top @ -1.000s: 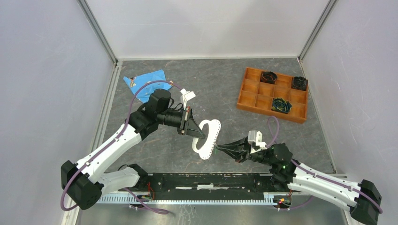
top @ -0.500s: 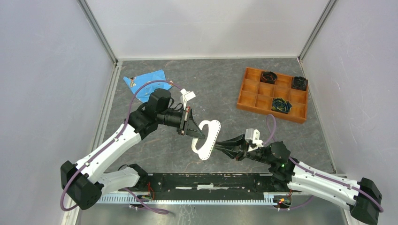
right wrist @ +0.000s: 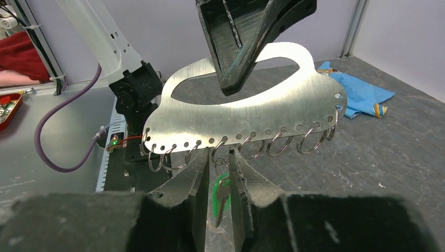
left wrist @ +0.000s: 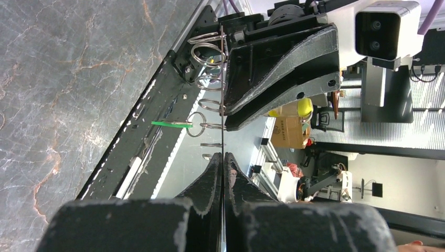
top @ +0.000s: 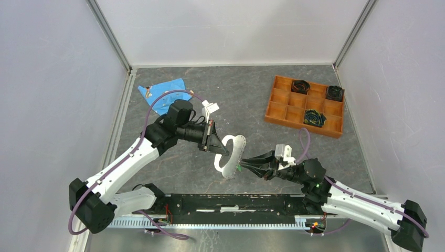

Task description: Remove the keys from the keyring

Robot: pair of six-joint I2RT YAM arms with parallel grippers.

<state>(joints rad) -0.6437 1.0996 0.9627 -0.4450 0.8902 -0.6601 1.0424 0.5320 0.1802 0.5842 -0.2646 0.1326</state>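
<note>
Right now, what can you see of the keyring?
The keyring is a flat grey metal plate with an oval opening, held nearly flat in mid-air. The jaws of the left gripper are shut on its upper rim. Holes along its lower edge carry wire rings; one holds a green-headed key, hanging below the parted jaws of the right gripper.

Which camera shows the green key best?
The right wrist view: the green key hangs from the keyring below the fingers of the right gripper. The left wrist shows it edge-on; the top view, only a green speck.
</note>
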